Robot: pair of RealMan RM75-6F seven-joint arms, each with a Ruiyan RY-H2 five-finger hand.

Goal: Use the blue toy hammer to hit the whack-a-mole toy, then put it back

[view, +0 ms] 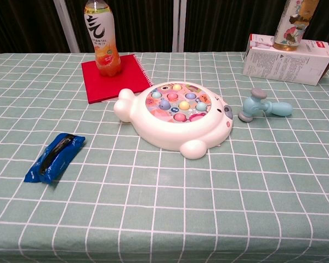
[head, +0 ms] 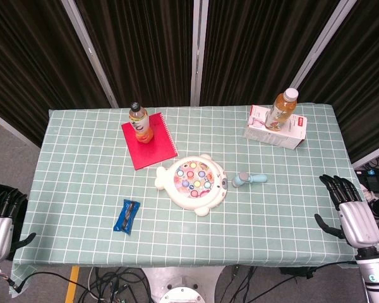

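The pale blue toy hammer lies flat on the checked tablecloth, just right of the whack-a-mole toy, head toward the toy. The white whack-a-mole toy with coloured buttons sits mid-table. My right hand hovers at the table's right edge, fingers spread, holding nothing, well right of the hammer. My left hand is off the left edge, fingers apart and empty. Neither hand shows in the chest view.
A red notebook carries an orange drink bottle at back left. A white box with another bottle on it stands back right. A blue packet lies front left.
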